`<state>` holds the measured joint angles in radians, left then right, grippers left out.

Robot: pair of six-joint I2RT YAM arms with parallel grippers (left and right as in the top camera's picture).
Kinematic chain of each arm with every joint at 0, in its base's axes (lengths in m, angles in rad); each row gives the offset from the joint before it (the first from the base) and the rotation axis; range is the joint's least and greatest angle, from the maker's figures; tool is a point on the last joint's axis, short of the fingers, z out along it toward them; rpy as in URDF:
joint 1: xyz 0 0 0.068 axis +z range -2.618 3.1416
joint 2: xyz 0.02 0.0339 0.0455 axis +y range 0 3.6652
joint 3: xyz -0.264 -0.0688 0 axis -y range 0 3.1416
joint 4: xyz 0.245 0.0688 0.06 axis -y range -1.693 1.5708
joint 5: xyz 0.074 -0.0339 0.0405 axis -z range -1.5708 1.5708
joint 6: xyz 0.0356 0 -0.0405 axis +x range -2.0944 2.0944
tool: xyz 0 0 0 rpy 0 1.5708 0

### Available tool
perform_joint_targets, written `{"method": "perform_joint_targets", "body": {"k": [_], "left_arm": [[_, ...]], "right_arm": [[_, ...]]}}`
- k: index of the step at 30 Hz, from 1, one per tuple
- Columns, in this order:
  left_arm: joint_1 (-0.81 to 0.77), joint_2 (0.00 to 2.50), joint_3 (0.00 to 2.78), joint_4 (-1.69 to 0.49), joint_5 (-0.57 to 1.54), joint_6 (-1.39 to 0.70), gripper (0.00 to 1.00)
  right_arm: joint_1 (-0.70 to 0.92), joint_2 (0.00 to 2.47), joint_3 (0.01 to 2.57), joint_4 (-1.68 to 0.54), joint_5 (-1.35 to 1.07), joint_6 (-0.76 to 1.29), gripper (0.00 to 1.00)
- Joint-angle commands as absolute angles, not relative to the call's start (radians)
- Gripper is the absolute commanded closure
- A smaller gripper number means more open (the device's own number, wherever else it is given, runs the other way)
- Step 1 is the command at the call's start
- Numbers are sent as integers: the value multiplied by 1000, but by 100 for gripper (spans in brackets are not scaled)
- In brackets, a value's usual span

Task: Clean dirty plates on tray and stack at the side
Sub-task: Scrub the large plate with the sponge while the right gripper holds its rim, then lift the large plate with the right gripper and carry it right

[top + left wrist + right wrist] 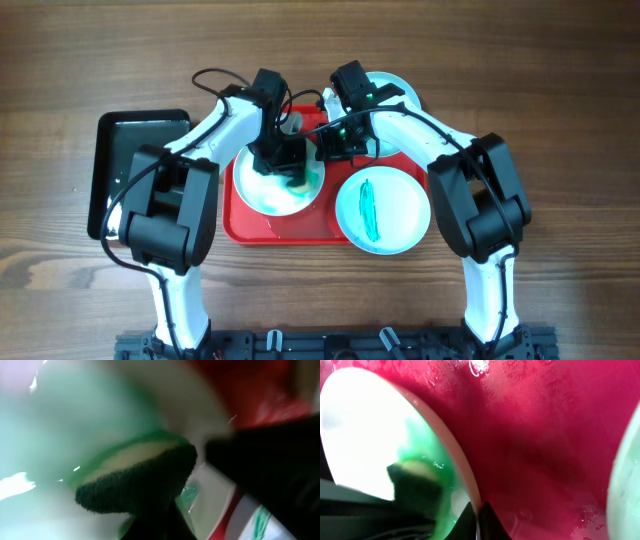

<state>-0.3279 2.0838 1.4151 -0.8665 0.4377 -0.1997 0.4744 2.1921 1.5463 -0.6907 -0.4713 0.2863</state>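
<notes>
A white plate [262, 190] smeared with green lies on the left of the red tray [300, 232]. My left gripper [284, 160] is shut on a dark green sponge [140, 480] that presses on this plate [75, 420]. My right gripper [328, 148] is shut on the white plate's right rim; the right wrist view shows its fingertips [479, 516] pinching the rim, with the plate [365, 425] and the sponge [415, 482] to their left. A pale cyan plate [383, 208] with a teal smear lies on the tray's right. Another pale cyan plate [398, 88] lies on the tray's back right corner, jutting past its back edge.
A smaller black tray [135, 165] sits left of the red tray on the wooden table [560, 120]. The two arms meet closely over the red tray's back half. The red tray floor [545, 435] looks wet.
</notes>
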Motion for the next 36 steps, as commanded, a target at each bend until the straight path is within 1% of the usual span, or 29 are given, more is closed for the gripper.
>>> {"method": "perform_joint_targets", "body": {"k": [1, 4, 6, 10, 13, 19, 22, 25, 30, 33, 36], "left_arm": [[-336, 2111, 1407, -723, 302, -338, 96], [-336, 2111, 1407, -687, -52, -544, 96], [-335, 2110, 1410, -712, -237, -622, 96], [-335, 2098, 1456, -857, -454, -713, 96], [-329, 2078, 1518, -965, -523, -723, 96], [-290, 2028, 1694, -1164, -476, -722, 96], [-242, 2004, 1787, -1263, -369, -673, 96], [-193, 1980, 1801, -1284, -245, -586, 96], [-134, 1978, 1801, -1310, -96, -561, 96], [-107, 1978, 1801, -1303, -20, -523, 96], [-84, 1978, 1801, -1302, -16, -522, 96]], "right_arm": [[471, 2203, 1544, -690, -468, 296, 96], [471, 2203, 1544, -690, -468, 295, 96], [471, 2203, 1544, -691, -468, 295, 96], [471, 2203, 1544, -698, -460, 296, 96], [471, 2203, 1544, -702, -460, 297, 96], [474, 2203, 1544, -723, -423, 323, 95], [474, 2203, 1544, -742, -416, 321, 96], [474, 2191, 1544, -754, -419, 319, 96], [474, 2104, 1544, -786, -353, 314, 96], [477, 2003, 1544, -821, -224, 315, 96], [505, 1925, 1544, -841, -86, 314, 96]]}}
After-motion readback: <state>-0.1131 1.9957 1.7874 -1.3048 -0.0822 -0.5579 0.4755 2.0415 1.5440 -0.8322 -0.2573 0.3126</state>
